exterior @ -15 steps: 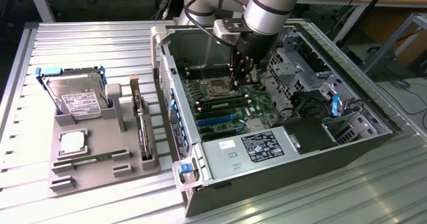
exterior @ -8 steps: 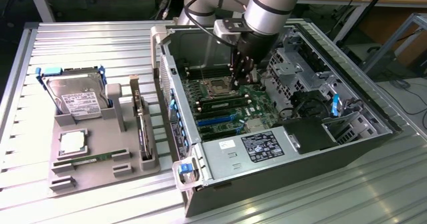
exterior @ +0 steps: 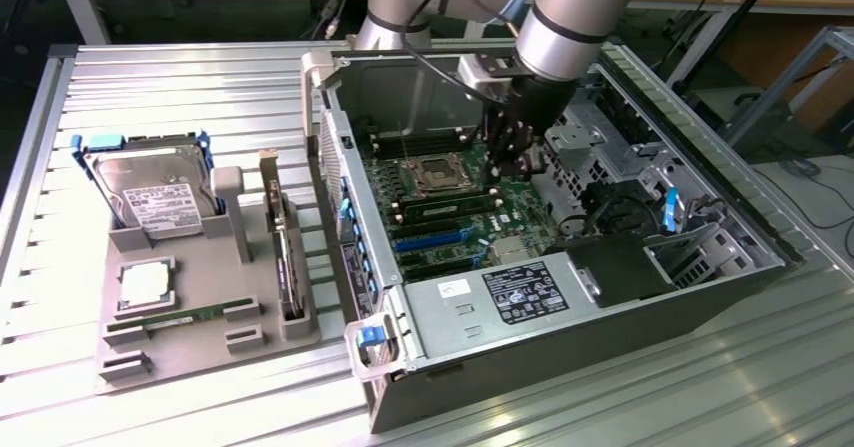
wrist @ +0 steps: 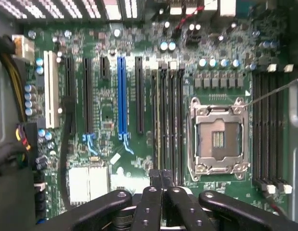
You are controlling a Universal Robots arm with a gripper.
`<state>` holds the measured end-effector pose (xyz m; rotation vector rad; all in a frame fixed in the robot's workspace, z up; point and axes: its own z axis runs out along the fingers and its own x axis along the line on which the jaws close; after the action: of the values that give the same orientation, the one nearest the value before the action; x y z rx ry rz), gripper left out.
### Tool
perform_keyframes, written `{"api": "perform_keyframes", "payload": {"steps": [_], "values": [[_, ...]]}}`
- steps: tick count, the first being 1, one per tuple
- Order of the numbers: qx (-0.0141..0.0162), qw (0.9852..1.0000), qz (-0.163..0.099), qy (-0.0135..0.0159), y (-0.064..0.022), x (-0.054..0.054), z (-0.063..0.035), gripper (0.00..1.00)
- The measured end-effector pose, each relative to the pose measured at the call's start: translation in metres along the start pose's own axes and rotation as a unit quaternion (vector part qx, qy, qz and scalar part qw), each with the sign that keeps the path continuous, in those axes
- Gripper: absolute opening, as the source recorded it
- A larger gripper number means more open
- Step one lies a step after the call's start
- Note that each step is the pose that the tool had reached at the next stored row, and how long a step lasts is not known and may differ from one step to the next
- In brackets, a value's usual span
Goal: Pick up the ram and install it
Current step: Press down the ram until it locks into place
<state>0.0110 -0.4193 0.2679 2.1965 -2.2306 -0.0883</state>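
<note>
**Closed tool down inside the case, beside the memory slots**

Starting at the exterior view's left, I see the ribbed metal worktop (exterior: 160,87) carrying a flat grey plastic tray (exterior: 200,352). At the tray's 12 o'clock, a silver hard drive in a blue caddy (exterior: 154,192) leans upright. Near the tray's 9 o'clock edge lies a square silver processor chip (exterior: 144,285). At that chip's 6 o'clock, one long, thin green ram stick (exterior: 180,317) lies flat in its cradle, well apart from the tool. Along the tray's 3 o'clock edge, a dark expansion card (exterior: 280,252) stands on edge.

Next comes the open grey computer case (exterior: 561,357), with the green motherboard (exterior: 394,182) inside and a silver-framed processor socket (exterior: 434,174) on it. At the socket's 5 o'clock, a long dark stick (exterior: 447,205) runs along the memory slots. I take it for a second ram, seated, but I cannot be sure.

The grey arm (exterior: 567,22) reaches in from 12 o'clock. My black tool (exterior: 511,167) hangs at the socket's 3 o'clock, just above that stick's end. In the wrist view its fingers (wrist: 149,202) are pressed together, tips over the end of the black memory slots (wrist: 167,125). Whether they touch anything there I cannot tell.
</note>
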Motion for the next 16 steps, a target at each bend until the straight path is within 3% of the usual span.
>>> {"api": "perform_keyframes", "payload": {"steps": [3,6,10,16], "values": [[0.0,1.0,0.0,0.0,-0.0026,0.002,0.0103,0.1],[0.0,1.0,0.0,0.0001,-0.0197,0.002,0.0199,0.1],[0.0001,1.0,0.002,0.0012,-0.0202,-0.001,0.0223,0.1],[0.0,1.0,0.002,0.0028,-0.0208,-0.001,0.0346,0.1]]}}
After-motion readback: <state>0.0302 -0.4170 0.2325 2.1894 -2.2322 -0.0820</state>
